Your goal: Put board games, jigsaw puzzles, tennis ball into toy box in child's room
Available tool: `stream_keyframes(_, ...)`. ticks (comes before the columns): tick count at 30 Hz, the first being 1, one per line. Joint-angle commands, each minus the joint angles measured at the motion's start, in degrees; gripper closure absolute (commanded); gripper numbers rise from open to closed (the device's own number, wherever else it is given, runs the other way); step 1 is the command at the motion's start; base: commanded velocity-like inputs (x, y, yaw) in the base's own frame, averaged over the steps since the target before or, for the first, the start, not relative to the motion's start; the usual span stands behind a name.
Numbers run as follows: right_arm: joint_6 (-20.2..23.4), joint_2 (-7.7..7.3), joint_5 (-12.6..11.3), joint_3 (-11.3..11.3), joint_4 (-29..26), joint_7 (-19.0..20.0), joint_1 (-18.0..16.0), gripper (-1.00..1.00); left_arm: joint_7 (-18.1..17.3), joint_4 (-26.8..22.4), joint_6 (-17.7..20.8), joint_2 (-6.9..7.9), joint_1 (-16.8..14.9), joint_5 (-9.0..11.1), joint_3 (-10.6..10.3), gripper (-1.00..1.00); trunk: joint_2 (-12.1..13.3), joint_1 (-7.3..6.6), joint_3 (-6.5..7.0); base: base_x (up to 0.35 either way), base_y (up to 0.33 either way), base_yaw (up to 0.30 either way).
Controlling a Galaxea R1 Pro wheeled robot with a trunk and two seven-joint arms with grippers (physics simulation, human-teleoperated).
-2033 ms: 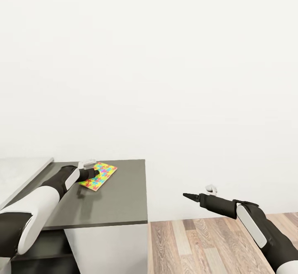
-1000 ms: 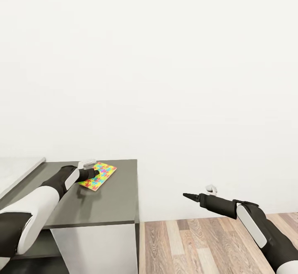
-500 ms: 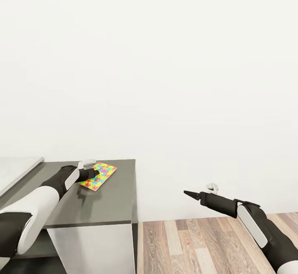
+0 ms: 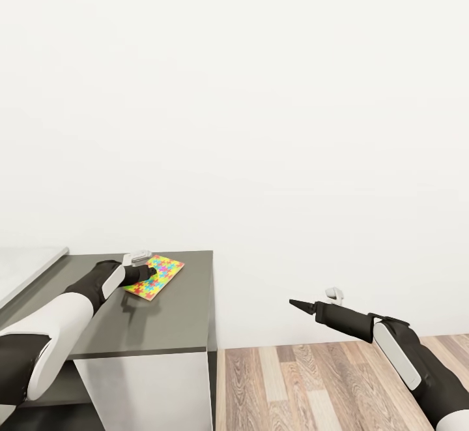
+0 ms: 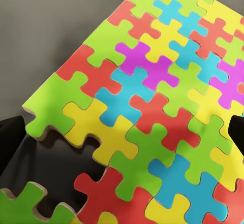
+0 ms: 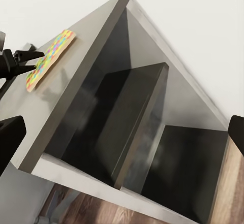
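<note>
Multicoloured jigsaw puzzle [image 4: 156, 276] above dark desk [image 4: 163, 326]

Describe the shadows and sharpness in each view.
Head view: even, soft light; the left gripper and jigsaw puzzle cast a faint shadow on the dark grey desk. Left wrist view: puzzle sharp, its near part shadowed. Right wrist view: the desk's underside recesses are dark, with soft reflections.

A dark grey worktop [image 4: 163, 313] stands against the white wall, open shelves beneath it in the right wrist view; a multicoloured jigsaw puzzle [image 4: 158, 276] sits over its far part, whether touching it is unclear; beside the worktop runs wood plank floor [image 4: 312, 385].
</note>
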Motion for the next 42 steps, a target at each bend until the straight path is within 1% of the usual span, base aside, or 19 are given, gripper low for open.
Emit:
stream_keyframes(1, 0.4, -0.05, -0.5, 0.1, 0.0, -0.1, 0.0, -1.00, -0.1, 0.1, 0.2, 0.04, 0.0, 0.8, -0.6, -1.00, 0.0, 0.00, -0.08, 0.000, 0.000, 0.000)
stream_keyframes(35, 0.4, -0.05, -0.6, 0.0, 0.0, -0.2, 0.0, -1.00, -0.1, 0.1, 0.2, 0.05, 0.0, 0.8, -0.7, -1.00, 0.0, 0.00, -0.08, -0.006, -0.012, 0.000)
stream_keyframes(42, 0.4, -0.05, -0.6, 0.0, 0.0, -0.2, 0.0, -1.00, -0.1, 0.1, 0.2, 0.10, 0.0, 0.8, -0.7, -1.00, 0.0, 0.00, 0.03, 0.000, 0.000, -0.044)
